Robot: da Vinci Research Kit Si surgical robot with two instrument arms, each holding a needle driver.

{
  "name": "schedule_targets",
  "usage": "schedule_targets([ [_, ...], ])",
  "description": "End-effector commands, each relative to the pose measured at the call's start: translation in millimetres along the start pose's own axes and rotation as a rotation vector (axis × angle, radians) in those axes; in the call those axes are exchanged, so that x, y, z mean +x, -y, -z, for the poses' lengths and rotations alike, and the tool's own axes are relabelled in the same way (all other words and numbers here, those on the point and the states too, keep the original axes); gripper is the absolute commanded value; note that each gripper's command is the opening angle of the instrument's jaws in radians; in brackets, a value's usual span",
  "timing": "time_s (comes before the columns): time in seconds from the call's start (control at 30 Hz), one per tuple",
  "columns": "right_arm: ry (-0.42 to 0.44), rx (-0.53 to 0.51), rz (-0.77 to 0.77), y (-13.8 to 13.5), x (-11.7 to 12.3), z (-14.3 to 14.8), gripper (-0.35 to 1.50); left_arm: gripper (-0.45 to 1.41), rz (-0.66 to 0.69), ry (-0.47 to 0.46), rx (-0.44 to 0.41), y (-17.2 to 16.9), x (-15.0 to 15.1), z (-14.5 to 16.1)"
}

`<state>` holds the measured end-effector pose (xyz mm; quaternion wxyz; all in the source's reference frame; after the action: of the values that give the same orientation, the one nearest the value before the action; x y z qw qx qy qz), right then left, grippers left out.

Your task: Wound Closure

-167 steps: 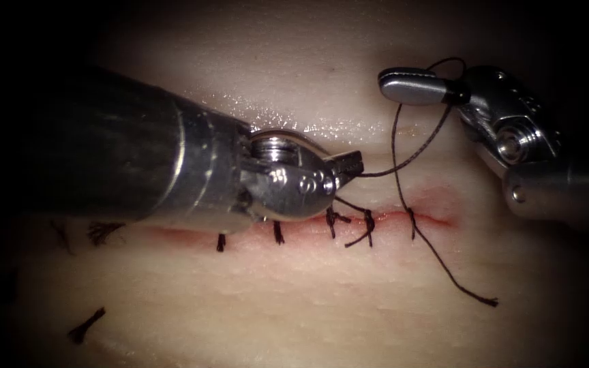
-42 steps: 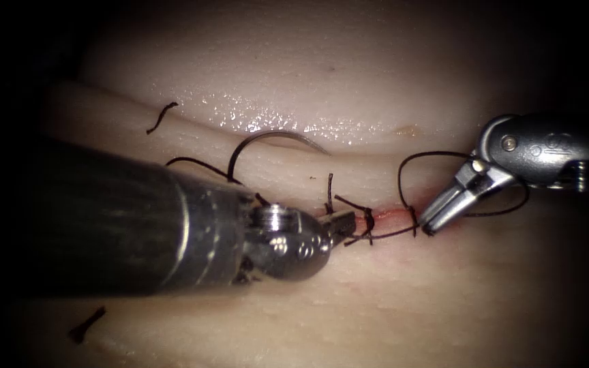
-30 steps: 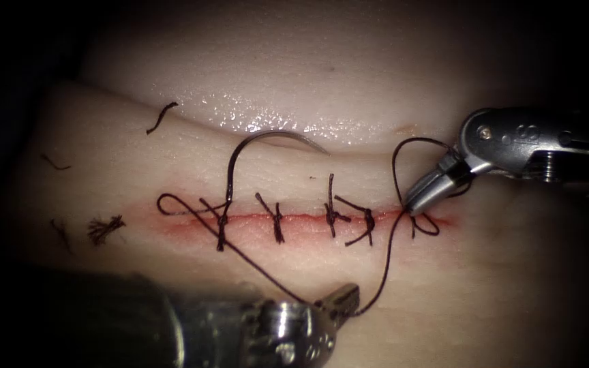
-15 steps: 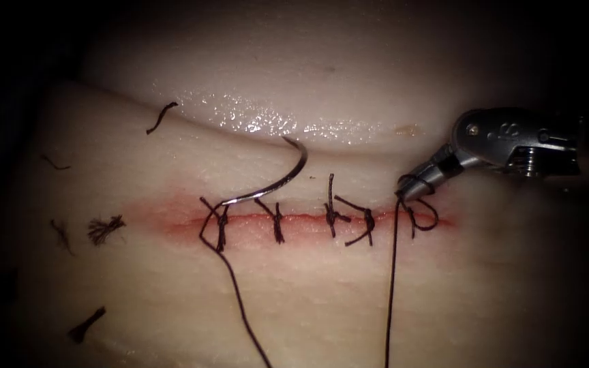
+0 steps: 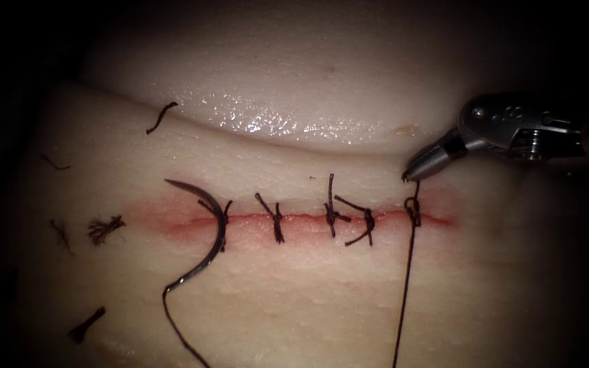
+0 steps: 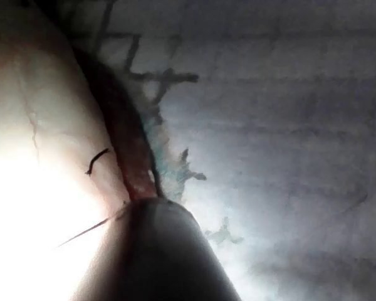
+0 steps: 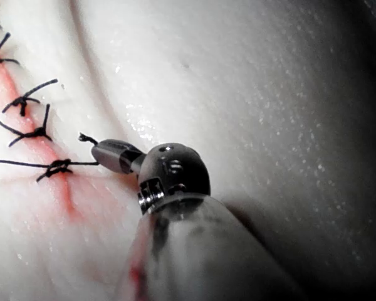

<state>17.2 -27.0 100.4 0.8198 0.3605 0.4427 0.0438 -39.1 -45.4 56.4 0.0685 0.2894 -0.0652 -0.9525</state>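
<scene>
Right claw (image 5: pixel 412 172) pinching thread (image 5: pixel 407 272) end above cut (image 5: pixel 308 221); needle (image 5: pixel 206 235) lying free at cut's left end; left claw's state unclear.

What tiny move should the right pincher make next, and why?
Probably a gentle pull away from the knot. The right tool is shut on the thread just above that knot at the cut's right end, and the strand looks taut. The needle lies free on the tissue.

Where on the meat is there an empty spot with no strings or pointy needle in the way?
Bare tissue lies below the cut, between the needle and the taut thread. Crowded: along the cut's stitches, and by the right tool, shut on thread.
</scene>
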Motion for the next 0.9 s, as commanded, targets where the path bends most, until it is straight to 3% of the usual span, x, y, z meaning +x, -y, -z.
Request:
schedule_targets([
  [0.03,-0.001,-0.001,0.0,-0.5,0.0,-0.9,-0.35,-0.45,-0.003,-0.008,-0.012,-0.8,0.4,-0.3],
  [0.3,0.009,-0.042,-0.028,-1.3,-0.4,-0.9,-0.35,-0.45,-0.069,-0.057,-0.09,-3.8,2.1,0.4],
  [0.43,0.015,-0.128,-0.059,-2.8,-0.7,-0.5,-0.35,-0.45,-0.102,-0.08,-0.143,-6.8,3.7,-0.4],
  [0.6,0.029,-0.206,-0.079,-3.8,-1.4,-0.4,-0.35,-0.45,-0.099,-0.1,-0.156,-7.8,4.7,-0.8],
  [0.9,0.034,-0.246,-0.091,-3.8,-2.5,-0.4,-0.35,-0.45,-0.101,-0.111,-0.186,-9.9,5.1,-1.8],
])
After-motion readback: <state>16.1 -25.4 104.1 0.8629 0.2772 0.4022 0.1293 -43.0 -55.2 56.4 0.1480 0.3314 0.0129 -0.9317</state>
